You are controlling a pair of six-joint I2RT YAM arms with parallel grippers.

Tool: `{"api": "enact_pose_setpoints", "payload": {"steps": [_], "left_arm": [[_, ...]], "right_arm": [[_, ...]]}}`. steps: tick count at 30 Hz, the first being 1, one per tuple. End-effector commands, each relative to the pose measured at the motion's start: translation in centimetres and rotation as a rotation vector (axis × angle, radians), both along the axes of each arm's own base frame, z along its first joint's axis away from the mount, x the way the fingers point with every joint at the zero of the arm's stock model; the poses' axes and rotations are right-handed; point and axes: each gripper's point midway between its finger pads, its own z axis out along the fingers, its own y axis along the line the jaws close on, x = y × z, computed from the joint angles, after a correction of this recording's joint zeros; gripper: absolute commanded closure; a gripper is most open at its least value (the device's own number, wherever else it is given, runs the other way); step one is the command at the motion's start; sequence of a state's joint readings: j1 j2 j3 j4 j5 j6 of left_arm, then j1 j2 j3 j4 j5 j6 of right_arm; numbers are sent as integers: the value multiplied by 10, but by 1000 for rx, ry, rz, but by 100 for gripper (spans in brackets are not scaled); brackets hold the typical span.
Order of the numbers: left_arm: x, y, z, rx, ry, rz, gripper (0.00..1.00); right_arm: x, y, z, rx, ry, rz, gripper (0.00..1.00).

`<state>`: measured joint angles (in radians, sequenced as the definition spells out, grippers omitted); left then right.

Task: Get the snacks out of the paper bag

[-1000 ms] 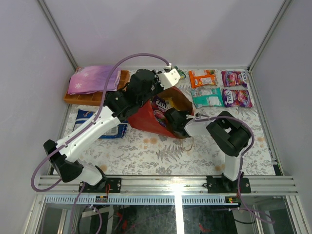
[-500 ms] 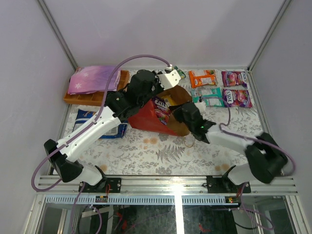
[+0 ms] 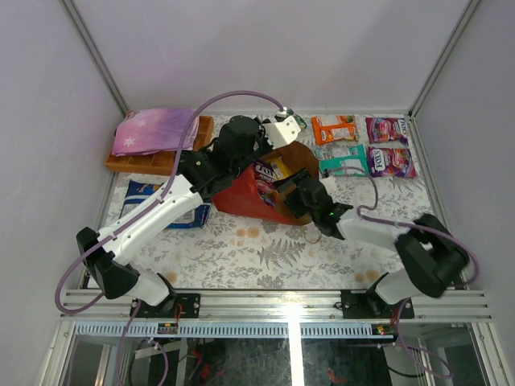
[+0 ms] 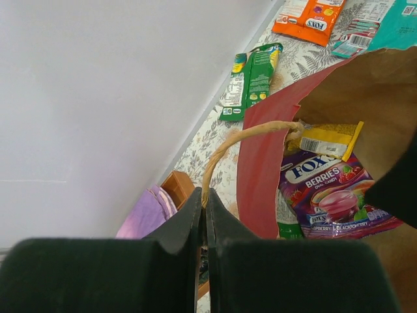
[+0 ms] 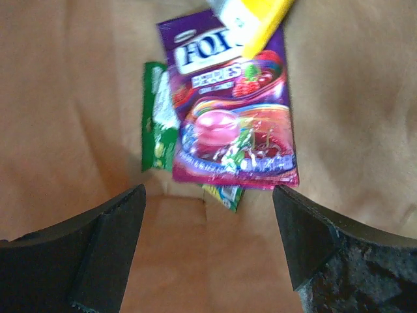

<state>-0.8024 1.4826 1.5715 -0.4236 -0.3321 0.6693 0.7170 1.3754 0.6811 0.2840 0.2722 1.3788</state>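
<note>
The red paper bag (image 3: 245, 197) lies on its side with its brown mouth facing right. My left gripper (image 4: 203, 199) is shut on the bag's loop handle (image 4: 241, 137) and holds the mouth up. My right gripper (image 5: 208, 228) is open inside the bag, just short of a purple-magenta berry packet (image 5: 231, 117). A green packet (image 5: 156, 117) and a yellow one (image 5: 257, 16) lie beside that packet. Outside the bag lie more snacks: orange (image 3: 334, 129), teal (image 3: 344, 161), two purple-magenta ones (image 3: 386, 129) and green (image 3: 299, 121).
A wooden tray (image 3: 201, 129) at the back left holds a folded purple cloth (image 3: 153, 130). Blue-and-white packets (image 3: 165, 205) lie left of the bag. Metal frame posts and white walls close in the table.
My right arm's elbow has swung out to the lower right, and its jaws have opened at the bag's mouth. The left gripper keeps its hold on the handle.
</note>
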Motion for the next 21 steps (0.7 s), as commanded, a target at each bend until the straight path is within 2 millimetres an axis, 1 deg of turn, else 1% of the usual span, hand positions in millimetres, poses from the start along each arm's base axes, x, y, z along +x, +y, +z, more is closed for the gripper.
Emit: {"api": "enact_pose_setpoints", "payload": {"steps": [1, 3, 4, 7, 9, 11, 13, 15, 19, 20, 21], "left_arm": [[-4, -4, 25, -59, -49, -5, 100], [-5, -4, 24, -53, -53, -6, 100], [-5, -4, 22, -48, -53, -6, 100], [-5, -6, 21, -47, -53, -10, 100], [-4, -7, 19, -43, -50, -13, 100], [-4, -9, 17, -39, -47, -17, 100], [-4, -9, 17, -37, -47, -18, 100], [-5, -8, 17, -36, -48, -17, 100], [-6, -5, 20, -33, -54, -13, 100], [-7, -4, 21, -33, -57, -10, 100], [-7, -3, 22, -33, -61, -8, 100]], "right_arm": [[46, 24, 4, 316, 29, -206, 16], [58, 22, -18, 328, 58, -291, 20], [63, 18, -28, 317, 67, -334, 20], [78, 1, -43, 256, 42, -462, 19], [88, -9, -46, 229, 11, -531, 19], [97, -13, -50, 214, -4, -580, 18], [107, -12, -56, 197, -2, -600, 18], [116, -9, -69, 172, 11, -614, 18], [133, -6, -85, 130, 14, -639, 19], [136, -6, -86, 117, 6, -641, 21], [138, -7, -86, 104, -6, -638, 28]]}}
